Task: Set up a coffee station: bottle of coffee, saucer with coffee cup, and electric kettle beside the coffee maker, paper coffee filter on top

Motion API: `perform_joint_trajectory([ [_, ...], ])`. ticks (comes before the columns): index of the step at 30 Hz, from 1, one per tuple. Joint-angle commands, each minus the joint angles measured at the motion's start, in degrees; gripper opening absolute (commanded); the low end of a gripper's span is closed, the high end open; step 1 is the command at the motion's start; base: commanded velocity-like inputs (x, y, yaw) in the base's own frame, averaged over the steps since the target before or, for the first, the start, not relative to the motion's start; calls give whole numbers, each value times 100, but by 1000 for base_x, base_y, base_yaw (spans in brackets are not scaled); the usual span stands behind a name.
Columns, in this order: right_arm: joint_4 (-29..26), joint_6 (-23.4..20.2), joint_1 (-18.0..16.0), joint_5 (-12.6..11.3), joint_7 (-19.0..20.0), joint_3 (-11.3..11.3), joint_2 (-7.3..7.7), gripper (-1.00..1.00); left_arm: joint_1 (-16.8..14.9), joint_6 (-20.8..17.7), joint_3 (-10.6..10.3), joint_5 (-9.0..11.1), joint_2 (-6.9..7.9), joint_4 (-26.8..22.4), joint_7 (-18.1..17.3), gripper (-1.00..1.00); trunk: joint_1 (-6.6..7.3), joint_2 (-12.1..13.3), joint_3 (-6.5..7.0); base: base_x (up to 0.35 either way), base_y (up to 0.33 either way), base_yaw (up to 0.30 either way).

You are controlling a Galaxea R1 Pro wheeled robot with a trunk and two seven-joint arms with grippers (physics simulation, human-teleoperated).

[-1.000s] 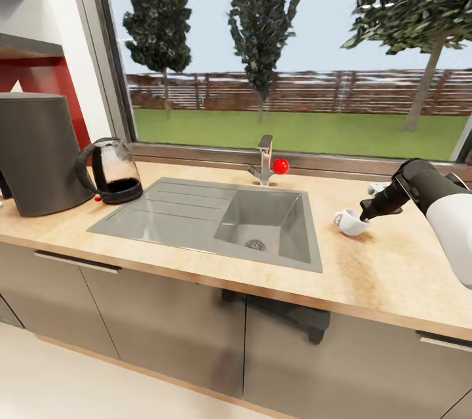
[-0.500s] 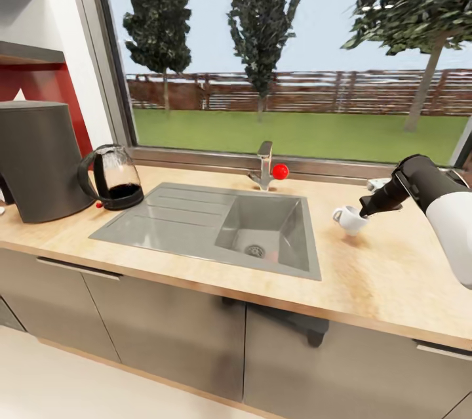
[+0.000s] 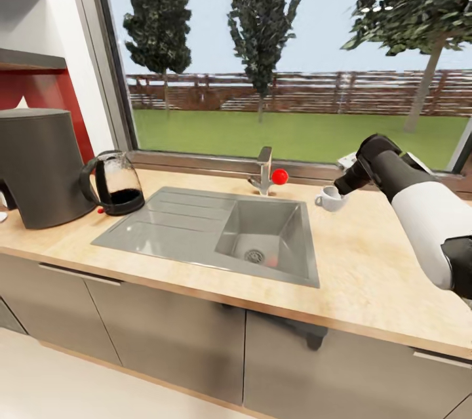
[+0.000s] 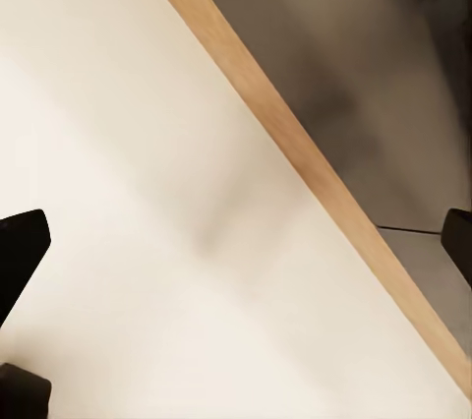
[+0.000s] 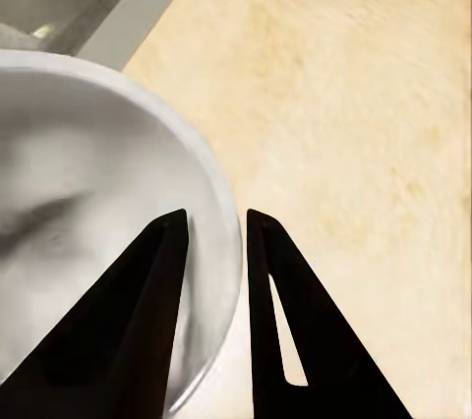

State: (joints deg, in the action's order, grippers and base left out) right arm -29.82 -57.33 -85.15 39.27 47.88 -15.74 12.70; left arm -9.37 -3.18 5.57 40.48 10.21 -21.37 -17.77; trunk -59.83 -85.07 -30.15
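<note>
R arm at the kitchen countertop (image 3: 367, 275), coffee cup pinched by its rim.

We note, big to small: coffee maker (image 3: 36, 166) far L on the worktop, electric kettle (image 3: 113, 183) just beside it, steel sink (image 3: 216, 229) w/ faucet (image 3: 264, 170) in the middle. Coffee cup (image 3: 330, 198) sits R of the sink near the window. R gripper (image 5: 214, 232) has fingers narrow, one inside the cup wall, one outside. L gripper fingers (image 4: 20, 247) stand wide over pale floor.

my white-sleeved right arm reaches forward over the counter, its black two-fingered right gripper (image 5: 214, 242) clamped on the rim of the small white rounded cup (image 3: 330, 198), one finger inside, one outside. my left gripper's dark fingertips (image 4: 20, 252) spread wide apart.
</note>
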Motion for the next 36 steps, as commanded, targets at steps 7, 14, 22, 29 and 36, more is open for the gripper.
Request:
perform_joint_trajectory([
  [7, -127, -6, -34, 275, 70, -59, -48, -100, -3, -34, 23, 48, -2, 1, -180, 100, 89, 159, 66, 0, 0, 0],
  [14, -141, 1, -36, 296, 82, -61, -56, -100, -3, -34, 31, 48, -2, 1, -208, 100, 89, 159, 66, 0, 0, 0],
  [22, -147, 2, -37, 265, 99, -61, -48, -100, -3, -34, 32, 48, -2, 1, -209, 100, 89, 159, 66, -29, 13, 0],
  [29, -147, 2, -37, 255, 105, -61, -48, -100, -3, -34, 32, 48, -2, 1, -209, 100, 89, 159, 66, -280, 148, 0],
  [36, -147, 2, -35, 254, 107, -56, -48, -100, -3, -34, 32, 48, -2, 1, -209, 100, 89, 159, 66, -283, 157, 33],
])
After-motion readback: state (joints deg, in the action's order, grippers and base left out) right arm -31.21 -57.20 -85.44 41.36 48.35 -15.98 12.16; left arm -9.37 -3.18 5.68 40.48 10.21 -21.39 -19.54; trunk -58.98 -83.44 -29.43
